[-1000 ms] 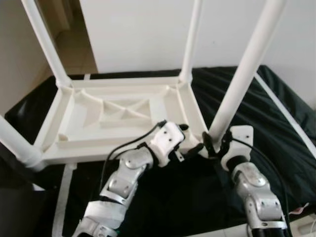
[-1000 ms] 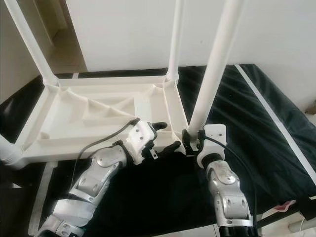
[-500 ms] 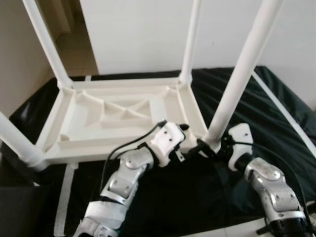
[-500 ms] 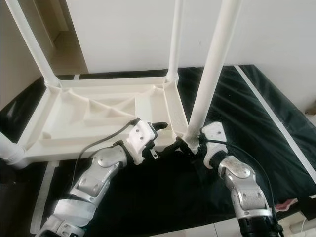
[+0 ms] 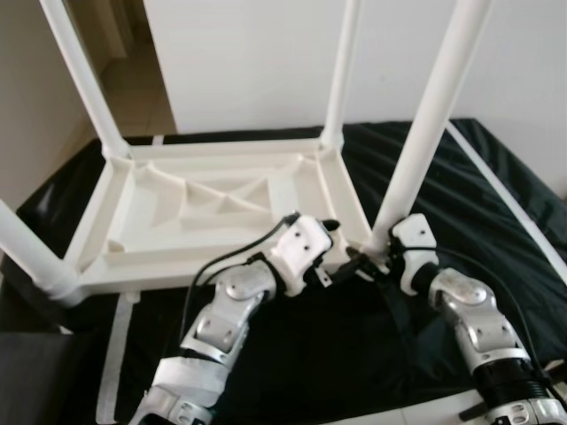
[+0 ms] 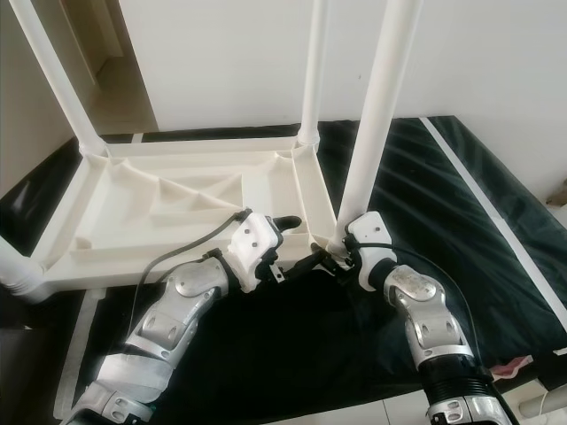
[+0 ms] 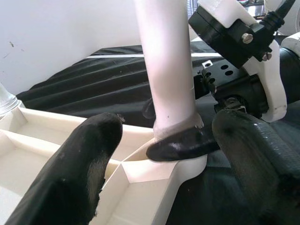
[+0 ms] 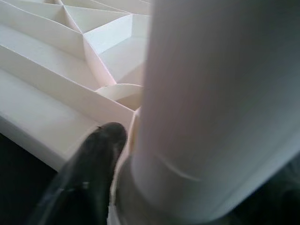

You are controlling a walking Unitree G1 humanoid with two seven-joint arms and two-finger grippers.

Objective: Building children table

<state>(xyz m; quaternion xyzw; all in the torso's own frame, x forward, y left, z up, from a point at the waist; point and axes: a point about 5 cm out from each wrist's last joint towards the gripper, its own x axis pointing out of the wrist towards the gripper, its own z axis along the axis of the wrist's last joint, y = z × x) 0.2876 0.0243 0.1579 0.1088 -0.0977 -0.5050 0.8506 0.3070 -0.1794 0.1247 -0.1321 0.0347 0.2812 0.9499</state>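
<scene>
Left wrist view: right gripper [image 7: 187, 140] clamps leg [image 7: 166, 61] base; left gripper [image 5: 341, 252] spread alongside. Twist leg upright, brace tabletop [image 5: 204, 208].

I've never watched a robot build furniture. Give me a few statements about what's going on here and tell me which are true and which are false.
1. The white table top lies upside down on a black cloth. True.
2. Only two legs stand in the table top. False: four white legs rise from its corners.
3. The right gripper is at the foot of the near right leg, its fingers around the leg. True.
4. The left gripper is shut on the same leg. False: its fingers are spread open, resting at the table's corner beside that leg.
5. The table stands on a wooden floor. False: it lies on the black cloth.
</scene>
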